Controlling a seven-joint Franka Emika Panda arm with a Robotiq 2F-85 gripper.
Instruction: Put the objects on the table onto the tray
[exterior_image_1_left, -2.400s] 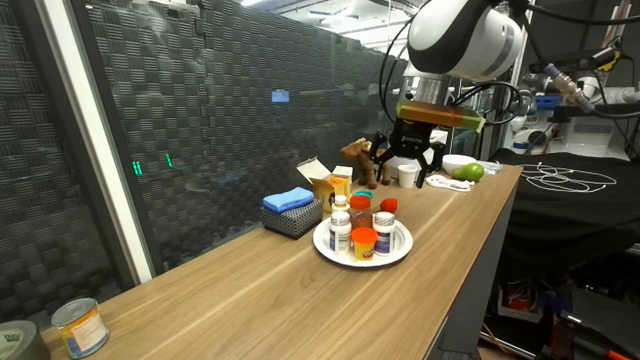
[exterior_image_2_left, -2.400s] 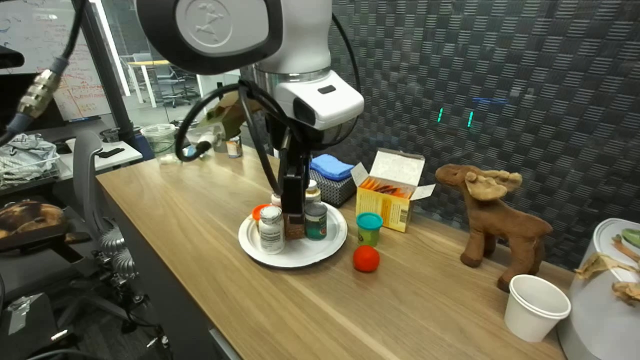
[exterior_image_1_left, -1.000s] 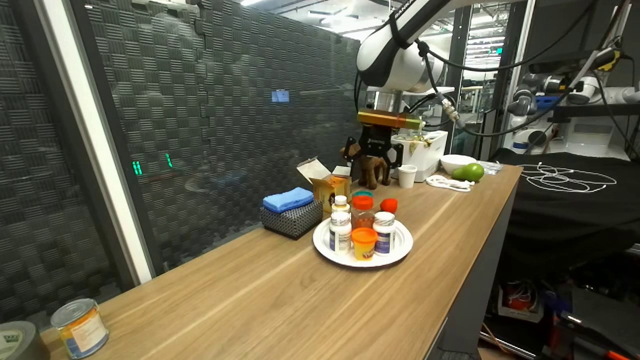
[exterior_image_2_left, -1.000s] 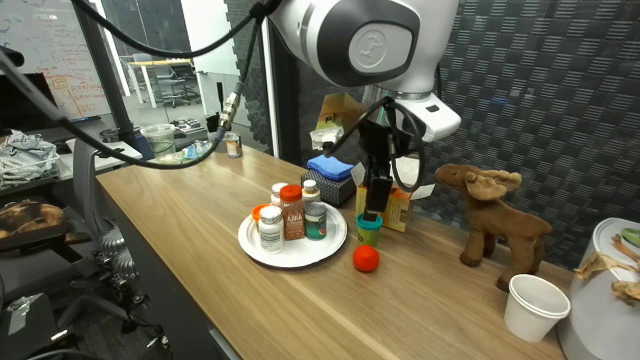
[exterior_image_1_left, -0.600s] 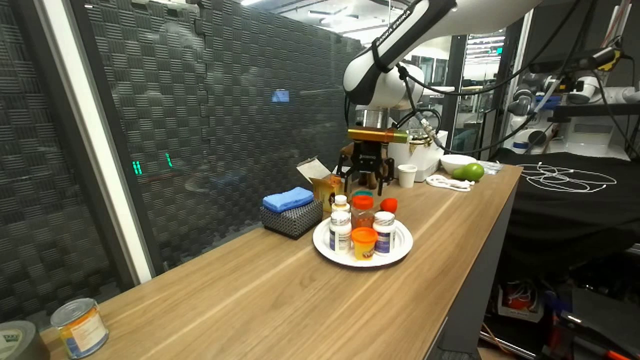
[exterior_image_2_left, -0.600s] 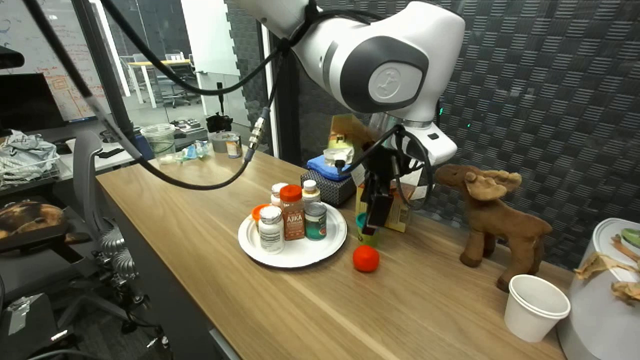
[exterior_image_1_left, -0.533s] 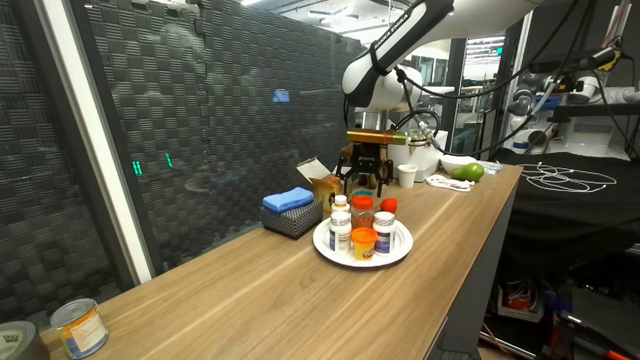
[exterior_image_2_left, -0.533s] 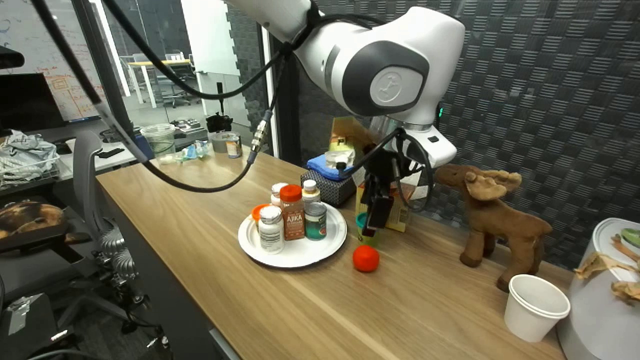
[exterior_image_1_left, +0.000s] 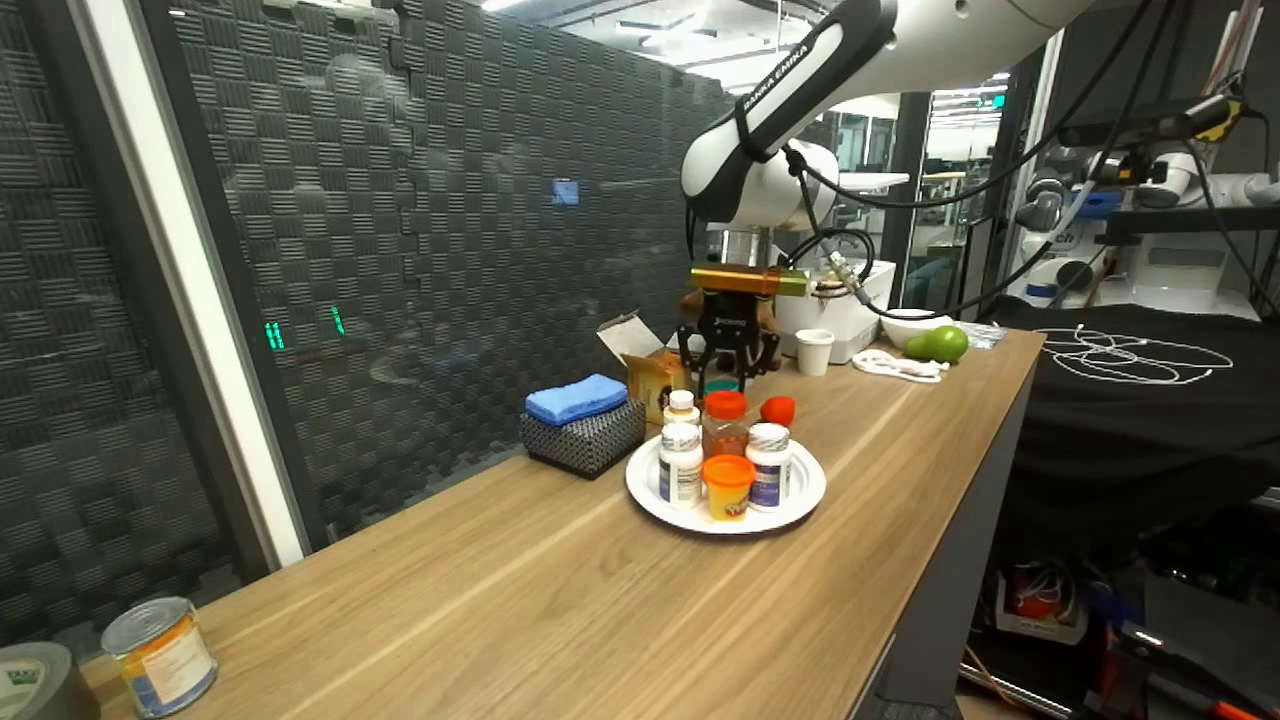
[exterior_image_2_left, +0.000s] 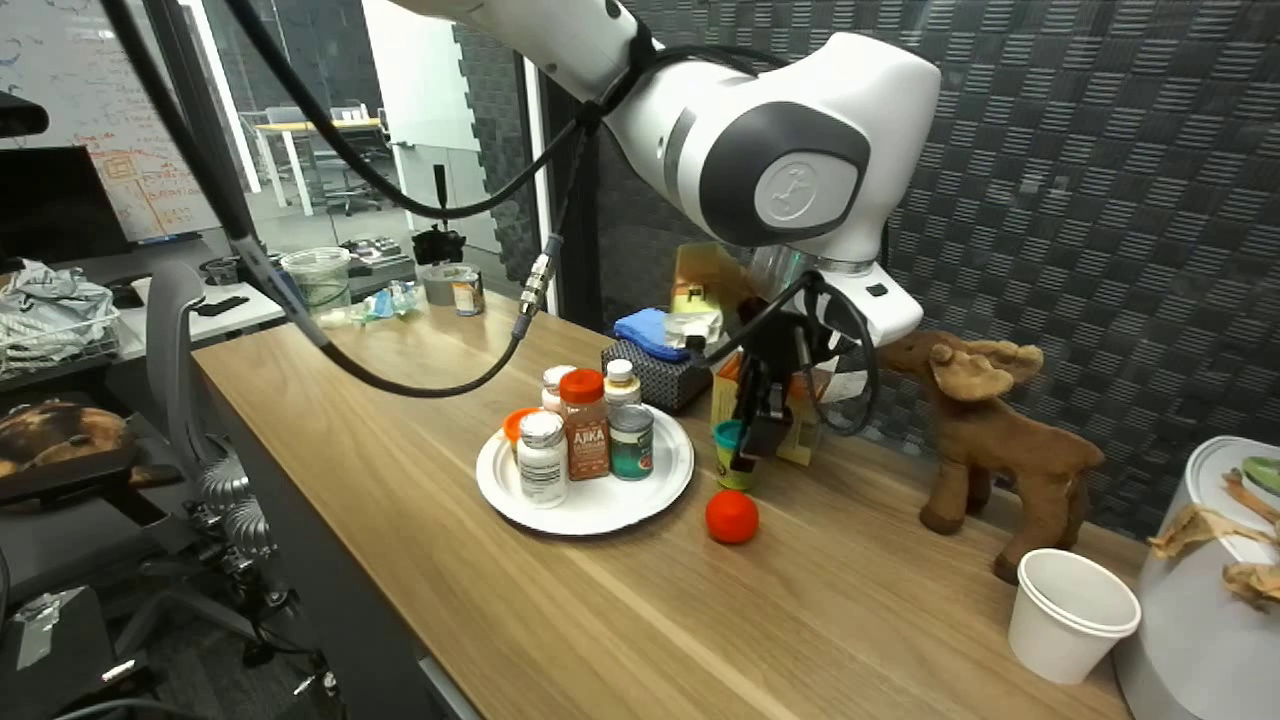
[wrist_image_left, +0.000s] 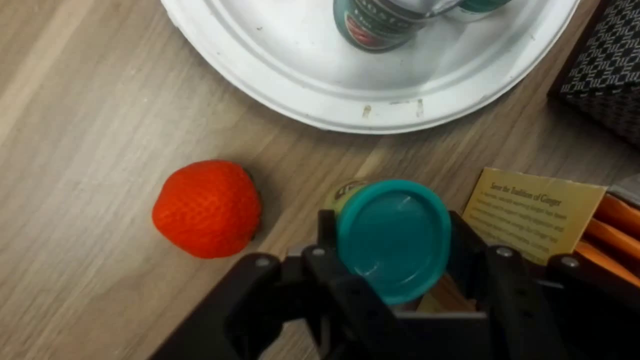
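The claw pinched the little green tub from both sides. Near it sat a strawberry and a white plate.

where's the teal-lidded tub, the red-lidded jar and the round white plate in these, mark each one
Teal-lidded tub (wrist_image_left: 394, 241): wrist view, on the middle of its lid.
Red-lidded jar (exterior_image_2_left: 588, 434): in an exterior view, on its label, below the lid.
Round white plate (wrist_image_left: 325, 106): wrist view, on a bare part of its rim.
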